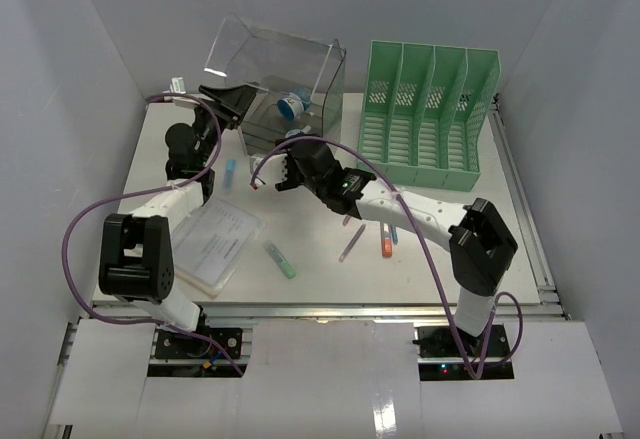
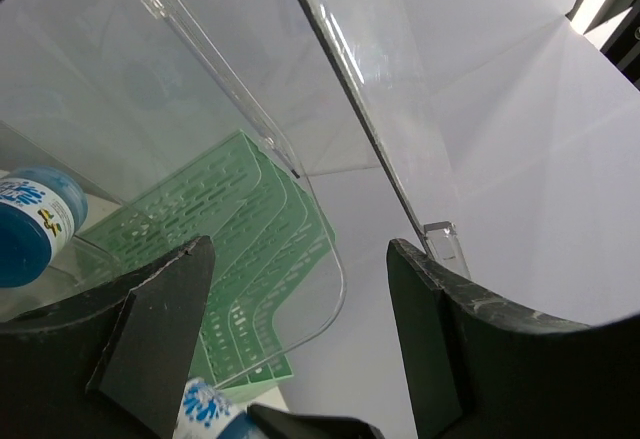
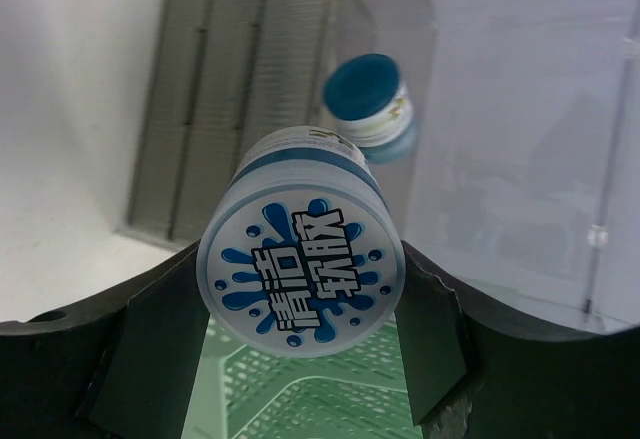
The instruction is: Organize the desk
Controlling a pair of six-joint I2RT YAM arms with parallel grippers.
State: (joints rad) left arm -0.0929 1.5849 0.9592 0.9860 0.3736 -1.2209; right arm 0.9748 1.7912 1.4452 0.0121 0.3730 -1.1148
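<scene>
On the white desk (image 1: 320, 277) stands a clear drawer box (image 1: 290, 89) with its lid (image 2: 200, 79) tilted up. My left gripper (image 1: 228, 99) (image 2: 300, 329) is open under that lid, and the lid's edge tab sits by its right finger (image 2: 450, 349). My right gripper (image 1: 290, 154) (image 3: 302, 274) is shut on a round blue-and-white jar (image 3: 302, 259) (image 1: 297, 138) at the box's open front. The same jar (image 2: 205, 409) shows low in the left wrist view. A second, similar jar (image 1: 292, 106) (image 3: 365, 99) (image 2: 30, 224) lies inside the box.
A green file rack (image 1: 425, 109) (image 2: 240, 229) stands right of the box. On the desk lie a stack of papers (image 1: 215, 244), a green marker (image 1: 281, 259), thin pens (image 1: 352, 242), an orange pen (image 1: 386, 244) and a small blue item (image 1: 230, 171). White walls enclose the desk.
</scene>
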